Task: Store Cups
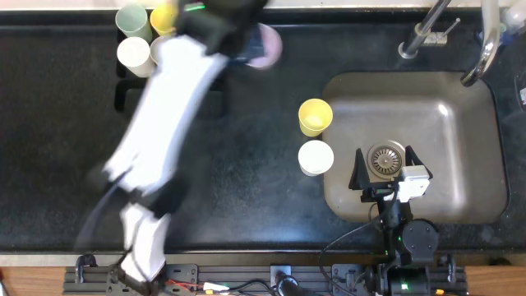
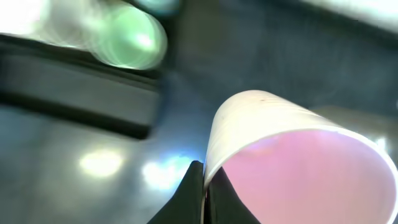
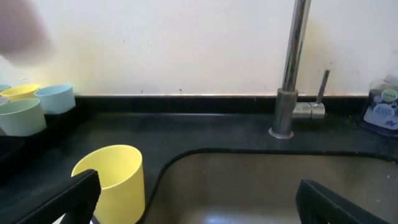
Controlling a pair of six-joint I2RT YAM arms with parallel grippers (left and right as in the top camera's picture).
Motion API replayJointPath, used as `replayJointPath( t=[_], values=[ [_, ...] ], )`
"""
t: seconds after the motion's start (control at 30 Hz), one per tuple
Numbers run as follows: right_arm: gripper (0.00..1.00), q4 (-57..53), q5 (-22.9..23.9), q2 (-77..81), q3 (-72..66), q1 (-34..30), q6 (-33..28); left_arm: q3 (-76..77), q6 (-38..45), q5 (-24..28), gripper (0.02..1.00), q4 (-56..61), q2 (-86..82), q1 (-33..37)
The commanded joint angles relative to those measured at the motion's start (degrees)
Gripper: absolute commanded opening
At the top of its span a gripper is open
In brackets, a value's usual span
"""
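Cups seem partly stored: pink cup (image 2: 298,168) is pinched by its rim in the left gripper's (image 2: 204,183) closed jaws, with the rack (image 1: 122,89) and its green cup (image 2: 130,37) just beyond them, while yellow cup (image 1: 315,115) and white cup (image 1: 316,156) wait just beside the right gripper's (image 3: 199,202) wide-open, empty jaws.

Steel sink (image 1: 460,156), faucet (image 3: 292,74) behind, soap bottle (image 3: 384,107) near.

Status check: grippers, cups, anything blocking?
Left gripper shut on pink cup, near rack. Right gripper open over sink. Yellow cup, white cup on counter by sink.
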Motion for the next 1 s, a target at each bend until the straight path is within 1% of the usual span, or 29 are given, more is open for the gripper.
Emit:
replayJointPath(
  t=[0.03,0.07,0.1,0.2,0.27,0.4,0.5,0.6,0.73,0.83,1.0],
  values=[
    [0.998,0.3,-0.2,-0.5,-0.8,0.3,-0.2,-27.2,-3.5,-6.7,0.036,6.7,-22.2,9.2],
    [0.996,0.3,-0.2,-0.5,-0.8,0.3,-0.2,-34.4,-3.6,-4.6,0.036,9.8,-26.3,12.2],
    [0.996,0.3,-0.2,-0.5,-0.8,0.3,-0.2,-42.6,-3.6,-1.0,0.036,13.7,-30.4,16.2],
    [0.996,0.3,-0.2,-0.5,-0.8,0.3,-0.2,-60.4,-3.4,9.6,0.036,21.6,-37.1,27.4],
    [0.996,0.3,-0.2,-0.5,-0.8,0.3,-0.2,-65.5,-3.1,12.5,0.036,22.7,-37.7,31.7],
    [0.998,0.3,-0.2,-0.5,-0.8,0.3,-0.2,-66.0,-0.1,12.5,0.036,22.7,-34.7,34.6],
    [0.998,0.3,-0.2,-0.5,-0.8,0.3,-0.2,-64.8,0.0,12.1,0.036,23.6,-30.6,35.9],
    [0.998,0.3,-0.2,-0.5,-0.8,0.3,-0.2,-61.8,0.1,12.1,0.036,23.3,-26.0,37.4],
    [0.998,0.3,-0.2,-0.5,-0.8,0.3,-0.2,-55.5,2.9,12.2,0.036,22.4,-20.4,38.8],
    [0.998,0.3,-0.2,-0.5,-0.8,0.3,-0.2,-51.1,3.1,12.2,0.040,21.0,-16.5,39.9],
    [0.998,0.3,-0.2,-0.5,-0.8,0.3,-0.2,-50.2,3.1,12.6,0.042,21.7,-13.2,41.1]
  ],
)
